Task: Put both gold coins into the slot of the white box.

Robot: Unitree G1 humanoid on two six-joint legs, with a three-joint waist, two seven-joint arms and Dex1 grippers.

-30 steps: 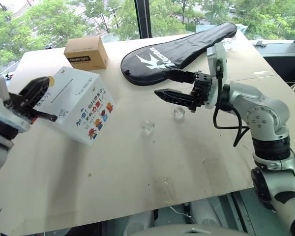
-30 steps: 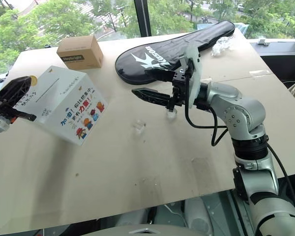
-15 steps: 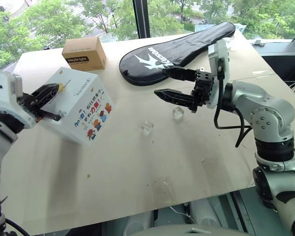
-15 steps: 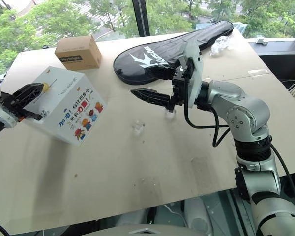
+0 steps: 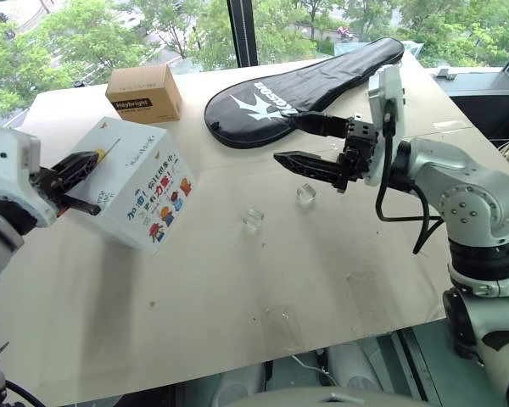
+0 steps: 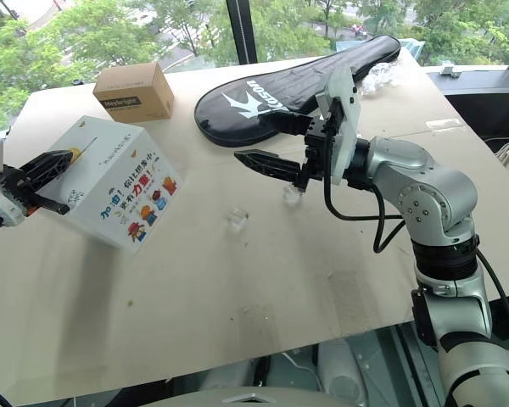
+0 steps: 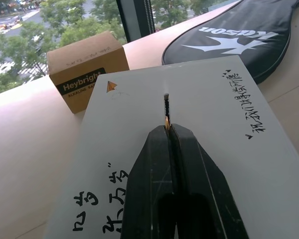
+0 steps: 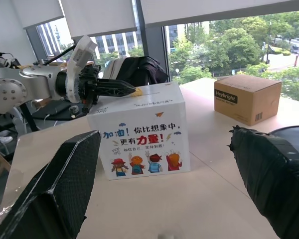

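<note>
Left hand [image 7: 167,130] pinching gold coin [image 7: 166,121] at slot [image 7: 166,105] of white box [image 5: 140,182]; right hand [image 5: 293,142] spread, well apart.

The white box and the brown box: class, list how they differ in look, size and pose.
The white box is larger than the brown box. The white box carries handwriting, a slot and cartoon print; the brown box carries a dark label. The white box sits tilted with the left gripper at its slot; the brown box lies flat, untouched. Both are cuboids on the table.

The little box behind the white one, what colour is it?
Brown cardboard box with a black label, clearest in the left wrist view.
</note>
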